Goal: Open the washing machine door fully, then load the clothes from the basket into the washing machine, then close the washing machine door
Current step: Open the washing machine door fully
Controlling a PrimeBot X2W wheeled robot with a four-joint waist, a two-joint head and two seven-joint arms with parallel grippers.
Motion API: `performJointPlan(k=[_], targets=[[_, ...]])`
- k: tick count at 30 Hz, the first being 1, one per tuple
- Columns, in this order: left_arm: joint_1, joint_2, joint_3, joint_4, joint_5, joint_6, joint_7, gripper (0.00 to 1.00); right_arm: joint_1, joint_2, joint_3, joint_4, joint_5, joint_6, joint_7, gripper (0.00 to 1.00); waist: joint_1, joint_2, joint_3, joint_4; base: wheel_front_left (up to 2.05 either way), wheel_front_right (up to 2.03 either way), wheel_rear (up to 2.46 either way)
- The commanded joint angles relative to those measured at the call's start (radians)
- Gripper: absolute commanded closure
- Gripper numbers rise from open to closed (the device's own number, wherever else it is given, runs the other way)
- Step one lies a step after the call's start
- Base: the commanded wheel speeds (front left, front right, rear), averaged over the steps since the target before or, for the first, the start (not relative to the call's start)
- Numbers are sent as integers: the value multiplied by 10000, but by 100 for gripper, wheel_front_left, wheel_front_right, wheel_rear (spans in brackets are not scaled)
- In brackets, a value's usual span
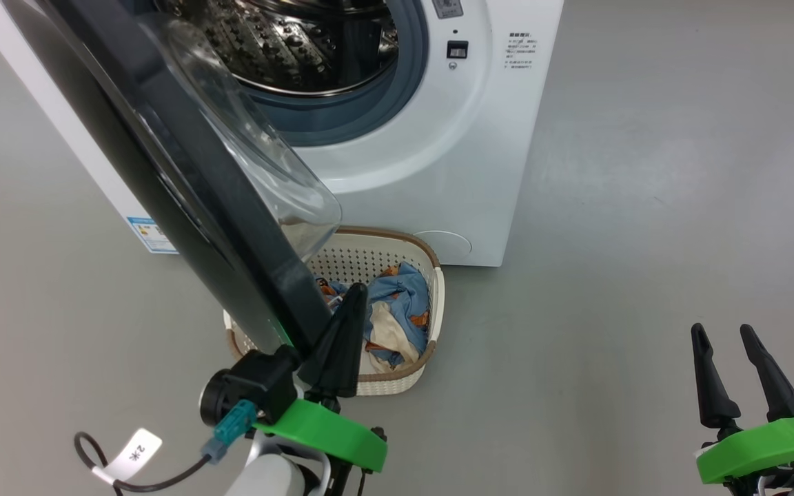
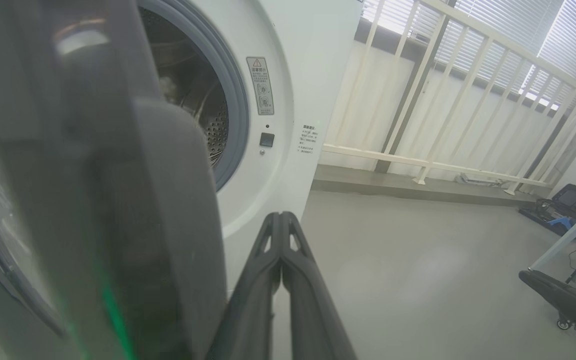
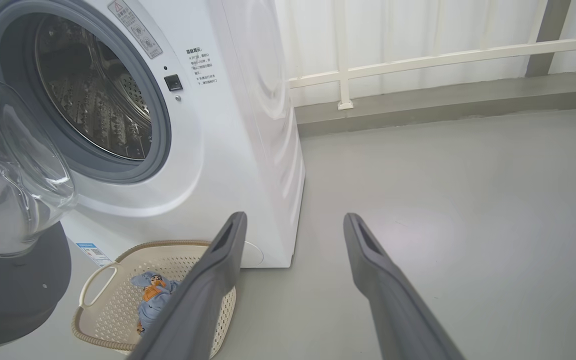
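The washing machine (image 1: 438, 138) stands with its steel drum (image 1: 300, 41) exposed. The washing machine door (image 1: 183, 172), a black ring with a clear glass dome, is swung out towards me. My left gripper (image 1: 354, 293) is shut with nothing in it, and its fingers lie right beside the door's lower edge. In the left wrist view the closed fingertips (image 2: 281, 216) point past the blurred door (image 2: 118, 210). The basket (image 1: 431, 258) sits on the floor before the machine, half behind the door, with light-blue clothes (image 1: 397, 310) inside. My right gripper (image 1: 721, 334) is open and apart, at the lower right.
Grey floor (image 1: 645, 241) lies open to the right of the machine. Behind it runs a white railing (image 2: 443, 100) with blinds, and equipment cases (image 2: 568, 205) stand at the far right. In the right wrist view the basket (image 3: 99, 280) and the clothes (image 3: 154, 295) show left of my open right gripper (image 3: 294, 220).
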Motion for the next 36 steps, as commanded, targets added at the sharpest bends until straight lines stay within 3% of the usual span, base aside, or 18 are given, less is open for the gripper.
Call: performJointPlan(k=[1, 22, 36], targets=[[-239, 55, 401, -111, -39, 38, -54, 100, -229, -234, 152, -251, -135, 58, -124, 0, 0, 0, -24, 18, 0, 0, 0], [248, 55, 1116, 298, 38, -63, -55, 100, 4, -318, 9, -342, -264, 58, -124, 0, 0, 0, -326, 746, 0, 0, 0], [786, 55, 1068, 196, 260, 123, -55, 100, 224, -284, 74, -317, -247, 58, -124, 0, 0, 0, -595, 1766, 0, 0, 0]])
